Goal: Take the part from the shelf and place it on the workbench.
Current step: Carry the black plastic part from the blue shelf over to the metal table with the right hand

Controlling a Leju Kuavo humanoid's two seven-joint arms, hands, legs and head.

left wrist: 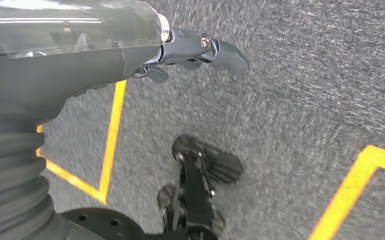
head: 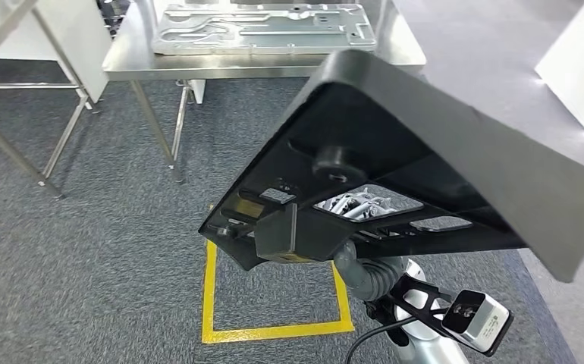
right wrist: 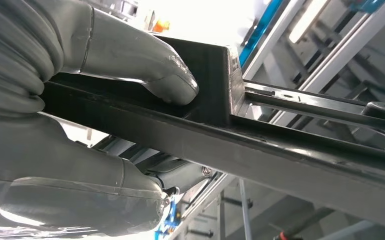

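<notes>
The part (head: pixel 425 136) is a large black plastic panel with ribs and cut-outs on its underside. It hangs tilted over the carpet in the head view. My right hand (head: pixel 355 263) holds it from below at its near edge. In the right wrist view my right hand (right wrist: pixel 105 100) grips the part's black rim (right wrist: pixel 220 125), with the thumb (right wrist: pixel 165 75) pressed on one face. The steel workbench (head: pixel 133 62) stands ahead, beyond the part. My left hand (left wrist: pixel 190 50) hangs over the carpet, holding nothing, its fingers stretched out.
A pressed silver metal plate (head: pixel 262 29) lies on the workbench top. A second steel table frame (head: pixel 16 91) stands at the far left. A yellow taped square (head: pixel 274 331) marks the grey carpet below the part. A white panel (head: pixel 581 68) stands at the right.
</notes>
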